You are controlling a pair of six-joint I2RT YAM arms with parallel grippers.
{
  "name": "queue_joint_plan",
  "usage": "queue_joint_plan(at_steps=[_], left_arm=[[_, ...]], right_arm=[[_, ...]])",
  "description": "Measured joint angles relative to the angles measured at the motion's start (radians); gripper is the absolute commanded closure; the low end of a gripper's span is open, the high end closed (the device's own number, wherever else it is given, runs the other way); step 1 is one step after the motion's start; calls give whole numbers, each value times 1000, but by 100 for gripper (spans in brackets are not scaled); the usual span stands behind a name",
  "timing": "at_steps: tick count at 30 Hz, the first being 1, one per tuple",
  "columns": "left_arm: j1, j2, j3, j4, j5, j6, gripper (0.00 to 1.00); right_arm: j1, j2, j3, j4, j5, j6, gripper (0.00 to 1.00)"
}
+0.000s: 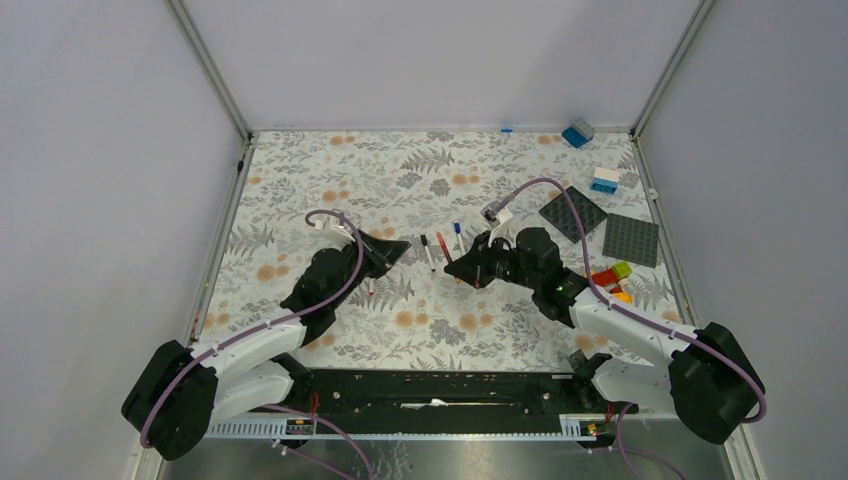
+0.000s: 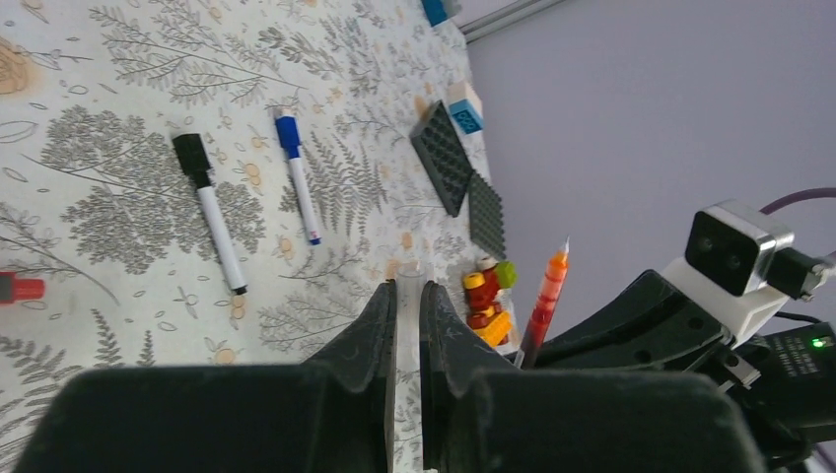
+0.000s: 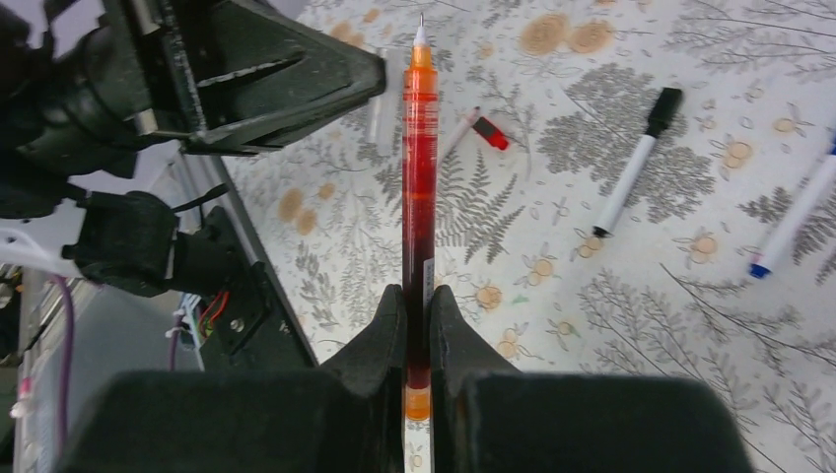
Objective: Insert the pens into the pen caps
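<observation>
Right hand [image 3: 417,304] is clamped on a red pen [image 3: 419,168], gripping it near its back end. The fine tip points away from the wrist, towards my left hand [image 2: 407,294]. That left hand is closed too, pinching a small clear tube [image 2: 409,268] that I take to be a pen cap, though it is pale and hard to make out. Both are held above the floral counter [image 1: 400,330], with tip and cap near each other but not touching.

I judge this to be the alignment step. Next I need to line the pen's tip up with the cap's open mouth and push straight in, since a small angle error could make it glance off.

No box or tray is in view, and the held cap looks empty. Three more pens lie on the counter: a black-ended pen [image 2: 209,212], a blue-ended pen [image 2: 298,177] and a red-ended pen [image 3: 475,128].
</observation>
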State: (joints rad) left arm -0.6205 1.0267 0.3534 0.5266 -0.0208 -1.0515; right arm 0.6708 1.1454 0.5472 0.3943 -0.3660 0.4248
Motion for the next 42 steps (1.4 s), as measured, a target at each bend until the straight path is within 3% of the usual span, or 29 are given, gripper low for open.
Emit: queue_joint_plan(at_steps=[17, 42], left_arm=[[0, -19, -31, 155, 1, -78, 100], [0, -37, -36, 172, -16, -83, 100]], right_arm=[[41, 3, -16, 67, -62, 52, 100], [111, 68, -20, 38, -39, 97, 100]])
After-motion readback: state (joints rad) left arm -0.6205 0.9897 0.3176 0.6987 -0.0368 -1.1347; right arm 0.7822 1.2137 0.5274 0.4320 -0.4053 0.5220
